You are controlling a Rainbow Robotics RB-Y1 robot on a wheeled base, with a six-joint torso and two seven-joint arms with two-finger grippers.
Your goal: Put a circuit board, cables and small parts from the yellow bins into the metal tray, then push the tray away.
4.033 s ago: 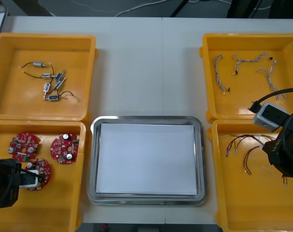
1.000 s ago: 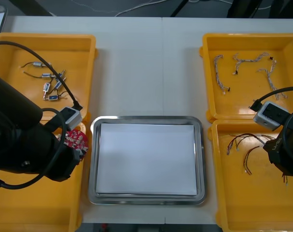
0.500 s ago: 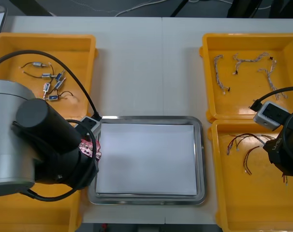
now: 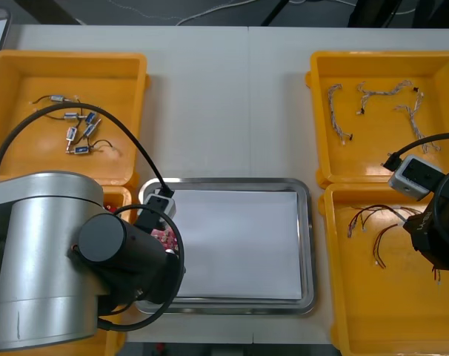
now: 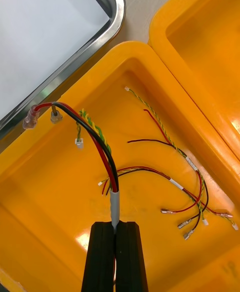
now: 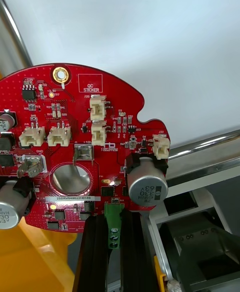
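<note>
My left gripper point(image 6: 114, 215) is shut on the edge of a round red circuit board point(image 6: 85, 142). It holds the board above the left part of the metal tray point(image 4: 306, 222), over the white inside point(image 6: 150, 27). In the front view the board point(image 4: 164, 237) peeks out from under the big silver left arm point(image 4: 54, 259). My right gripper point(image 5: 115, 224) is shut on a red and yellow cable point(image 5: 97, 142) with a black strand, lifted over the near right yellow bin point(image 5: 60, 182). More cables point(image 5: 180, 182) lie loose on that bin's floor.
The far left bin point(image 4: 17, 81) holds several small metal parts point(image 4: 78, 127). Twisted blue and white cables point(image 4: 373, 100) lie in the far right bin point(image 4: 321, 67). The right arm point(image 4: 436, 230) hangs over the near right bin point(image 4: 343, 326). Bare table point(image 4: 224, 96) lies beyond the tray.
The left arm lifted a circuit board out of the near left bin and carried it rightward over the tray's left edge. The right arm has stayed still.
</note>
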